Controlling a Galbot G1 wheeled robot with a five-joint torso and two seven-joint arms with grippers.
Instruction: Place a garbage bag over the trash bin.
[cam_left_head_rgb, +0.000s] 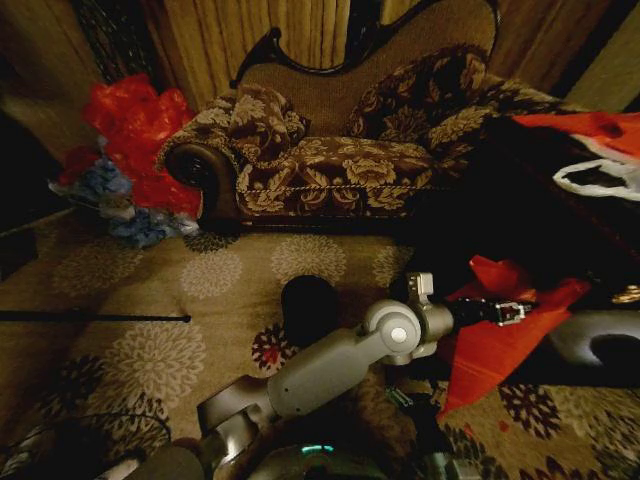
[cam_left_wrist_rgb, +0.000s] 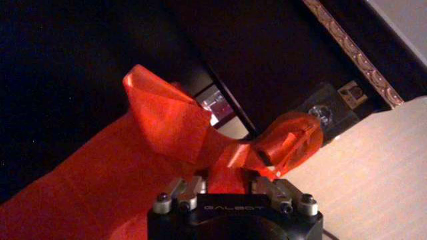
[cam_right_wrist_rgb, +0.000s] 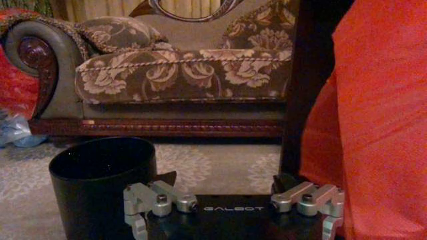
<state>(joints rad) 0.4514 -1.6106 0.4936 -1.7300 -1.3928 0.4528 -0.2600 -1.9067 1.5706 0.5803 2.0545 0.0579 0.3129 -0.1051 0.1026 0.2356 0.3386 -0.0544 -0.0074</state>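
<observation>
Patterned carpet (cam_left_head_rgb: 130, 270) with pale flower medallions covered the floor, and a floral sofa (cam_left_head_rgb: 350, 150) with a dark carved wooden frame stood at the back of it. Just beside the sofa's scrolled arm, on the side away from the seat, lay a heap of red plastic (cam_left_head_rgb: 135, 130) with some blue and pale wrapping under it. In front of the sofa, on the carpet, stood the trash bin (cam_left_head_rgb: 308, 305), black, upright and bare at the rim; in the right wrist view it sat near the sofa's base, with the sofa behind it. The garbage bag (cam_left_head_rgb: 495, 345), bright red and crinkled, hung in front of the sofa's far end, to one side of the bin and apart from it. The left end effector (cam_left_head_rgb: 510, 313) was still closing on a bunched fold of the bag, which spread past its fingers (cam_left_wrist_rgb: 189, 187) in the left wrist view. The right end effector (cam_right_wrist_rgb: 233, 212) hovered near the bin with its fingers (cam_right_wrist_rgb: 150, 197) spread wide and released, the red bag hanging just beside it.
</observation>
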